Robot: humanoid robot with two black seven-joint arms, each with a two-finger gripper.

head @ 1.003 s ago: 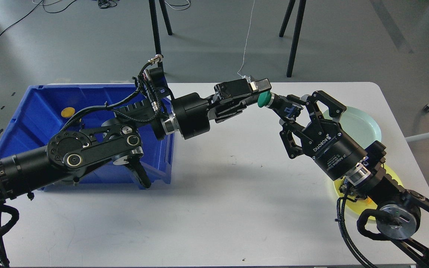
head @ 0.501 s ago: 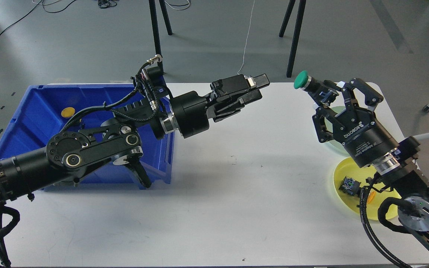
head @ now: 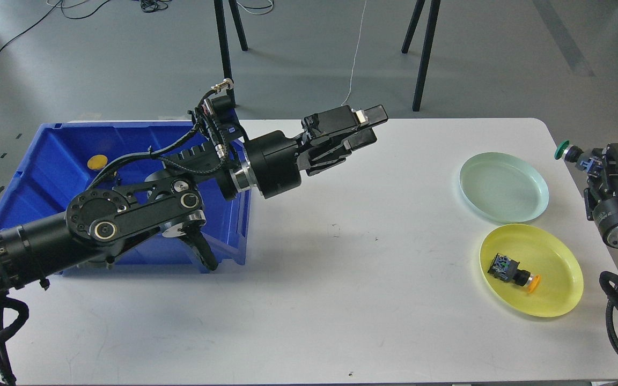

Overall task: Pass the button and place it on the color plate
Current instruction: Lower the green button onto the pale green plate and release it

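Observation:
My right gripper (head: 594, 161) is at the far right edge, just past the table's right side, shut on a green-capped button (head: 563, 150) whose cap points left. It is to the right of a pale green plate (head: 504, 187). A yellow plate (head: 558, 265) in front of the green one holds an orange-capped button (head: 514, 271). My left gripper (head: 369, 127) is open and empty above the middle back of the table, pointing right.
A blue bin (head: 30, 177) stands at the table's left with a yellow button (head: 97, 160) inside; my left arm crosses over it. Tripod legs (head: 421, 53) stand on the floor behind the table.
The green button passed from my left gripper to my right. The right gripper carried it away to the right, past the green plate to the table's edge. The left gripper stayed in place.

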